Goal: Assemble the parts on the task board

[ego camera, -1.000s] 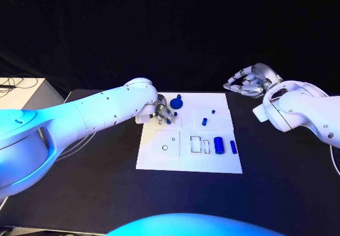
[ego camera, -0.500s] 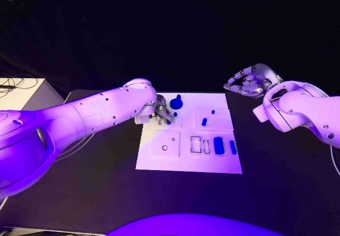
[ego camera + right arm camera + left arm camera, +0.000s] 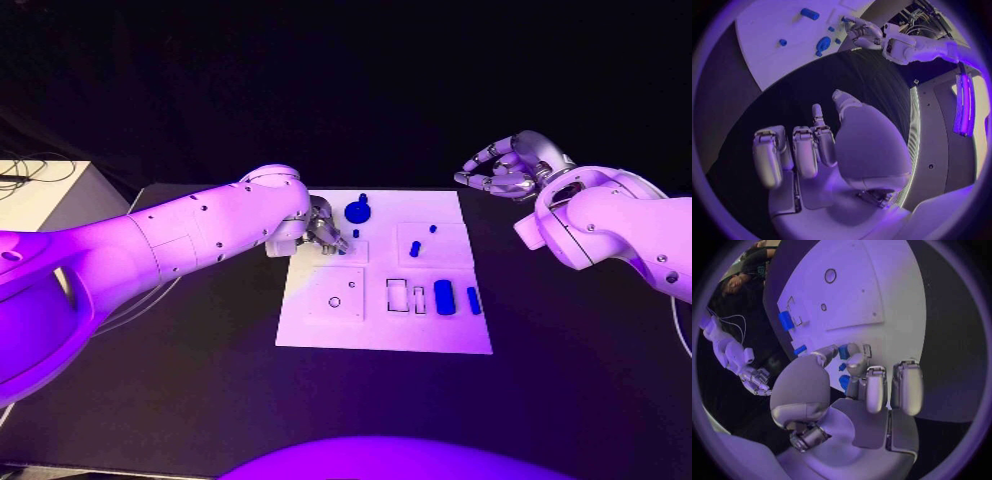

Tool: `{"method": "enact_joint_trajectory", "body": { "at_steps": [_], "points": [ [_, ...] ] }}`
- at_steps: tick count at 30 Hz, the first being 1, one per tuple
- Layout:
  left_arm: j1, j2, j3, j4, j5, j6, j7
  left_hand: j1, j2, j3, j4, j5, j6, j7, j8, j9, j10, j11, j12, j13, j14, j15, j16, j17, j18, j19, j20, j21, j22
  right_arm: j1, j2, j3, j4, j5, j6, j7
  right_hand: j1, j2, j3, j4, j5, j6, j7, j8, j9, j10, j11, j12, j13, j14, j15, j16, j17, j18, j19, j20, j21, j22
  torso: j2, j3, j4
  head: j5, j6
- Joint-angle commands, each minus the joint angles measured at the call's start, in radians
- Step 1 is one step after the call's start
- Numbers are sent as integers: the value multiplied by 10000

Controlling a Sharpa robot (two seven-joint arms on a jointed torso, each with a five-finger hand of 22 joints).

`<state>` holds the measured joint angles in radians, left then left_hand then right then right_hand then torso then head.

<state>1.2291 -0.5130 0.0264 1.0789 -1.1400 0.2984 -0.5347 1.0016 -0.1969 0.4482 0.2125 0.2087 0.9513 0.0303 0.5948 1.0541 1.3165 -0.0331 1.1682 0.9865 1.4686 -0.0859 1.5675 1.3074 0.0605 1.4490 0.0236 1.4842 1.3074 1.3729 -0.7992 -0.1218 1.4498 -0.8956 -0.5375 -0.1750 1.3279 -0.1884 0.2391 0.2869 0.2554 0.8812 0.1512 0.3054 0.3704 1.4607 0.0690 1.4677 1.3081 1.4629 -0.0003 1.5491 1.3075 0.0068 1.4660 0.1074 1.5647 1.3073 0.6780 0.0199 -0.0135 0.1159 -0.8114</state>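
- Two hands: left hand (image 3: 320,234) over the task board (image 3: 384,335) corner, fingers (image 3: 856,362) pinching a small blue part (image 3: 844,352).
- Right hand (image 3: 505,168) above the desk (image 3: 577,380), fingers curled, holding nothing, well apart from the board.

No legible text — no labels, numbers.

Smooth white arms, perhaps small dark screws; silver many-fingered hands (image 3: 505,168).
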Motion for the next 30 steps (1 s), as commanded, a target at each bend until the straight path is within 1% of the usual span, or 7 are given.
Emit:
{"method": "enact_joint_trajectory", "body": {
  "at_steps": [1,5,7,18,23,29,30],
  "points": [
    [-35,-63,4,142,-116,-304,-30,98,-68,-235,173,-282,-16,57,-39,26,-62,15,-40,-17,1022,10,33,2634,-137,-69,6,-63,560,-15,-6,5,7,-86,93,70,-86,24,52,15,58,-65,-3,38,9,-78,-2,-58,1381,945,-49,-42,2128,-37,995,-93,-59,2562,1,-1,-5,6,28],
    [-34,-134,33,289,-79,-446,-18,279,-41,-602,552,-802,-2,59,-68,75,-69,20,-20,-25,1022,17,33,2634,-137,-66,19,-69,570,-22,-12,5,3,-86,93,68,-86,24,52,15,58,-65,-3,38,9,-78,-2,-58,1381,945,-49,-42,2128,-37,995,-93,-59,2562,7,-1,-9,11,51],
    [-34,-164,55,360,-58,-504,-13,460,23,-924,760,-1383,5,60,-94,116,-88,24,-21,-55,1022,19,33,2634,-133,-76,24,-83,558,-26,-13,4,0,-86,95,68,-86,24,52,15,58,-65,-3,38,9,-78,-2,-58,1381,945,-49,-42,2128,-37,995,-93,-59,2562,6,1,-4,13,63],
    [-34,-359,217,657,64,-694,23,474,40,-1078,772,-1531,-10,67,-115,127,-147,31,-91,-164,1022,25,33,2634,-96,-180,27,-162,396,-39,-20,4,-16,-86,96,71,-86,24,52,15,58,-65,-3,38,9,-78,-2,-58,1381,945,-49,-42,2128,-37,995,-93,-59,2562,-1,8,0,14,92],
    [-35,-492,510,815,259,-751,50,618,116,-1244,766,-1524,-154,131,-210,126,-361,88,-289,-415,972,73,-59,2505,-29,-390,58,-323,89,-44,-26,4,-27,-86,94,72,-86,24,52,15,58,-65,-3,38,9,-78,-2,-58,1381,945,-49,-42,2128,-37,995,-93,-59,2562,5,2,-8,12,139],
    [-30,-699,1011,932,178,-733,74,947,344,-1556,758,-1509,-512,304,-371,164,-816,252,-530,-758,799,223,-343,2114,80,-752,186,-612,-407,-47,-38,4,-33,-86,92,68,-86,24,52,15,58,-65,-3,38,9,-78,-2,-58,1381,945,-49,-42,2128,-37,995,-93,-59,2562,-5,12,4,-4,201],
    [-29,-723,1064,941,167,-726,76,1024,388,-1568,757,-1506,-555,324,-408,149,-857,269,-545,-789,788,238,-359,2092,90,-779,201,-636,-445,-47,-41,4,-33,-86,92,68,-86,24,52,15,58,-65,-3,38,9,-78,-2,-58,1381,945,-49,-42,2128,-37,995,-93,-59,2562,-3,12,3,-4,206]
  ]
}}
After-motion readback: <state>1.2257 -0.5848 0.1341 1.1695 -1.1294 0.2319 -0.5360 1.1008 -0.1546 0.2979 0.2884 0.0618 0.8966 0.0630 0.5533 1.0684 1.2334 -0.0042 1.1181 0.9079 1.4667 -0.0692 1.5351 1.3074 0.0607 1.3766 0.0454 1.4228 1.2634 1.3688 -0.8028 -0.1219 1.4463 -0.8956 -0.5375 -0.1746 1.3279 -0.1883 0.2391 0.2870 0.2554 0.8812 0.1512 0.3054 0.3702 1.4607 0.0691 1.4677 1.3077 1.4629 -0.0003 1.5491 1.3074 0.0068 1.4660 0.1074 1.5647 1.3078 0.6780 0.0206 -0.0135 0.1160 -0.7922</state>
